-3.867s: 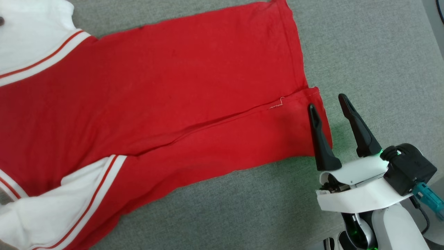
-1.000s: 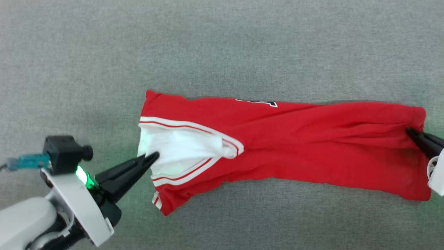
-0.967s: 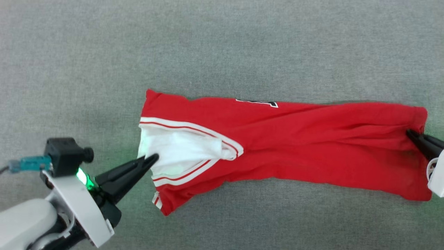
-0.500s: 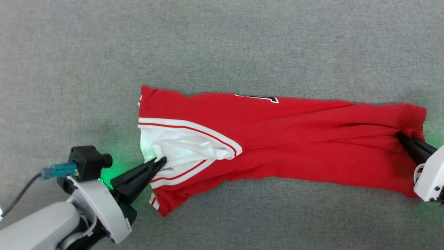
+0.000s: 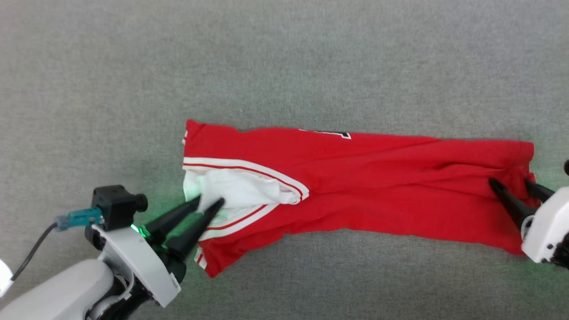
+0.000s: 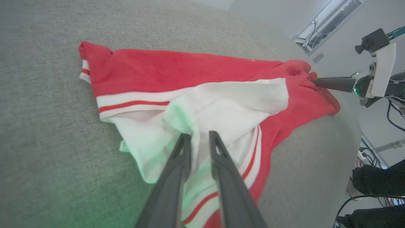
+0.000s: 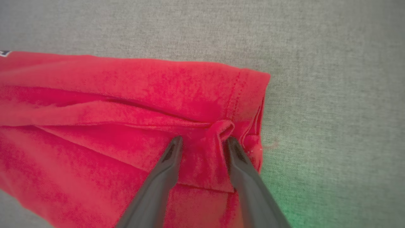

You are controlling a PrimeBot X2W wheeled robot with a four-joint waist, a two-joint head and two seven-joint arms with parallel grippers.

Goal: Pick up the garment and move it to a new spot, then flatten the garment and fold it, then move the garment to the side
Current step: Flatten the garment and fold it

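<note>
Garment (image 5: 378, 186) lies mid-frame; left gripper (image 5: 208, 203) spread over white sleeve (image 5: 240, 191), right gripper (image 5: 510, 182) spread astride a hem pucker (image 7: 221, 128) the right wrist view reveals.

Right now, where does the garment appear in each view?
Head view: the garment stretches across the middle.
Left wrist view: the garment lies in the middle.
Right wrist view: the garment covers left and centre.
Shared landmark: the right gripper, at its red hem end.
</note>
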